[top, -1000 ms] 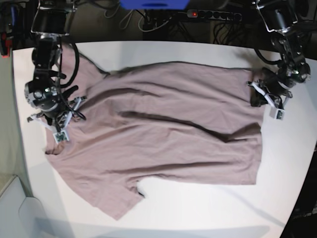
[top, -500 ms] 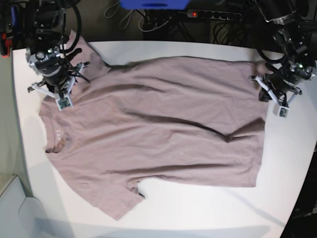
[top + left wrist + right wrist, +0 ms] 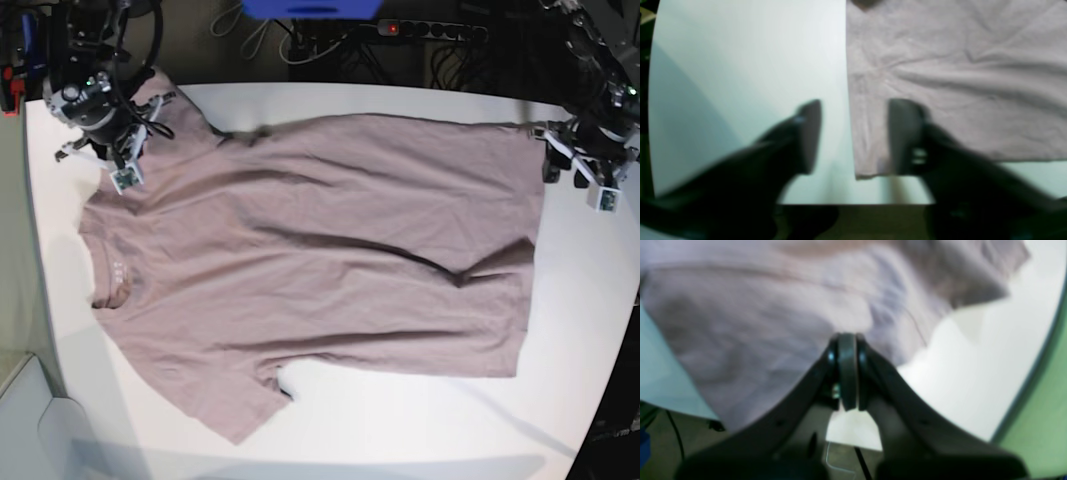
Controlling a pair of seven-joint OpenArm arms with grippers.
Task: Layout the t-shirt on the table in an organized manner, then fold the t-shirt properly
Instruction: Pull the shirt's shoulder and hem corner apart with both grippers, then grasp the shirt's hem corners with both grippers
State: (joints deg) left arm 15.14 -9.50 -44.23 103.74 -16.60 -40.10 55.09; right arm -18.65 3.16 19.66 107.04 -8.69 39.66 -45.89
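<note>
**Supervisor:** Report garment position.

**Operator:** I see the t-shirt lying mostly flat on the table, collar toward the base view's left, hem toward its right. One sleeve points to the near edge, the other to the far left corner. A diagonal crease crosses the body.

**Supervisor:** Left gripper status?

**Operator:** On my left wrist view, the left gripper has its jaws spread wide and grips nothing. One finger is over the cloth at the hem corner; the other is over bare table. In the base view it sits at the shirt's far right corner.

**Supervisor:** Right gripper status?

**Operator:** The right gripper has its jaws pressed together. Cloth fills the view directly behind the tips; I cannot tell whether any is pinched. In the base view it is over the far sleeve.
</note>
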